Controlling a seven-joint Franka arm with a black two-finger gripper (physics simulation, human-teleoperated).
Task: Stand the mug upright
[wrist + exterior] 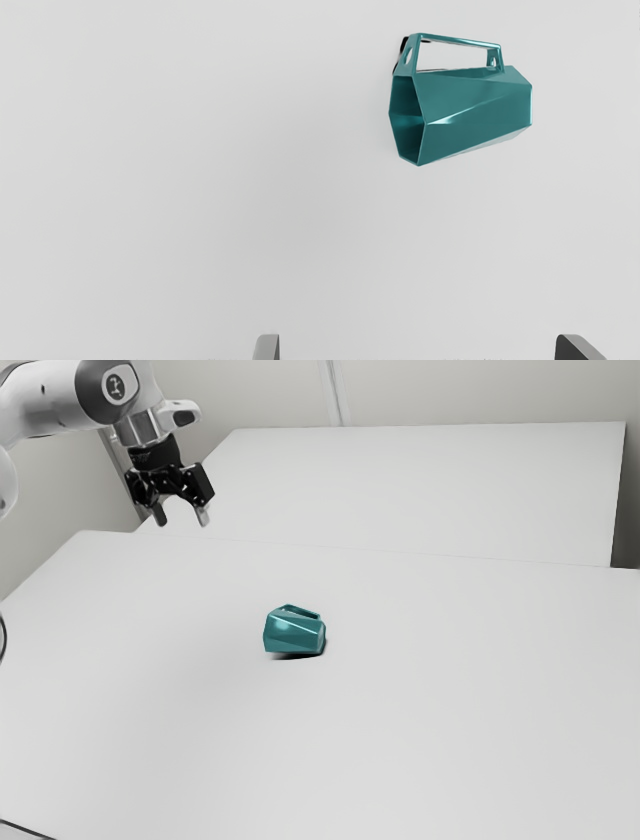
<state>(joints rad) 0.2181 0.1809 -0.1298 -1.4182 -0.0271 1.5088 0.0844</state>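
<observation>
In the exterior view my gripper hangs above the table near its far left corner, open, with nothing between its fingers. The teal faceted mug lies on its side on the table, lower and to the exterior view's right of the gripper, well apart from it. The wrist view has the mug beyond the fingertips, with its open mouth facing sideways and its angular handle along one side. My gripper shows there with its two fingertips wide apart.
The white table stretches around the mug. Behind it stands a large white block or surface near the walls. Dark thin cables show at the exterior view's left edge and lower left.
</observation>
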